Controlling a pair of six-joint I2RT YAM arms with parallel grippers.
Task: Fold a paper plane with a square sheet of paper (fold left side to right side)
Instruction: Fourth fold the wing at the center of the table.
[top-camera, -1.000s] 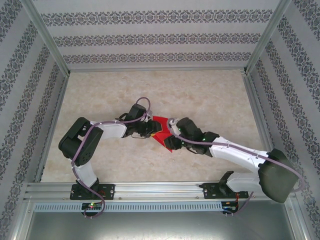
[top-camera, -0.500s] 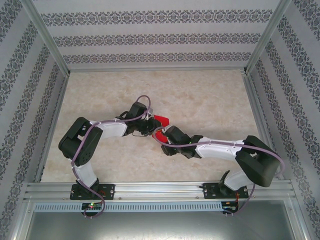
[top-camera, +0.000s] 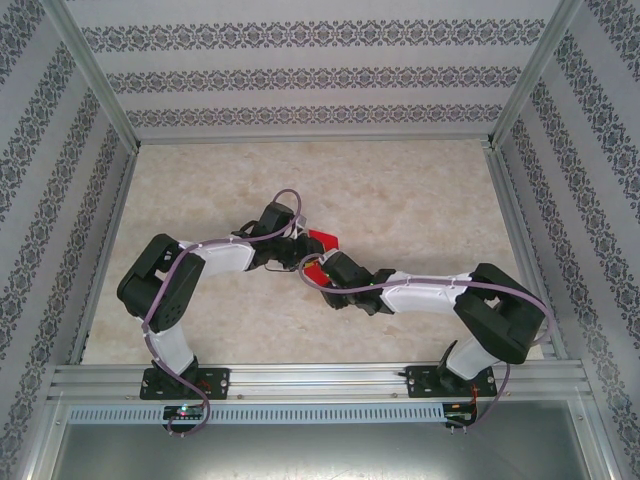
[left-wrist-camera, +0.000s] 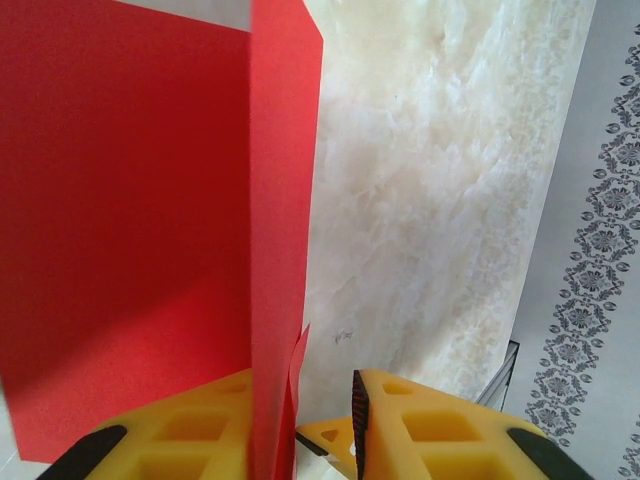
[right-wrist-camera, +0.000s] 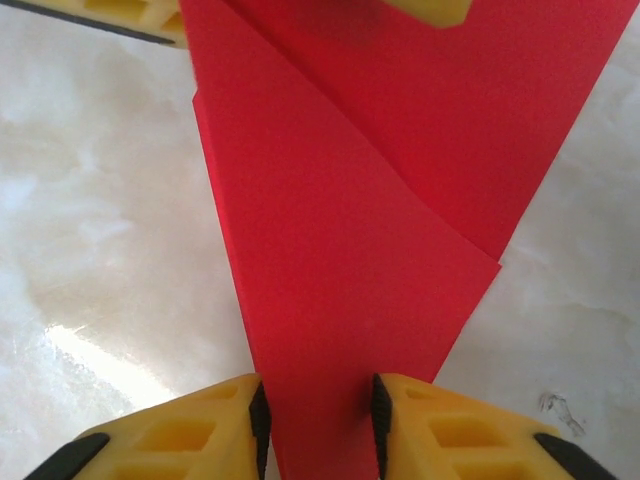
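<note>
1. The paper (top-camera: 322, 240) lies mid-table (top-camera: 420, 200), part-folded, between both grippers.
2. Left gripper (left-wrist-camera: 312, 382): fingers apart, with a raised flap standing between them against one finger, not clamped.
3. Right gripper (right-wrist-camera: 318, 385): fingers apart, straddling the paper's narrow end.
4. Probably best: the right gripper pins the paper flat while the left leaves the flap and withdraws leftward.

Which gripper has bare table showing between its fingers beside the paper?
The left gripper: the red paper hugs one finger, leaving a gap to the other. At the right gripper the paper spans finger to finger.
</note>
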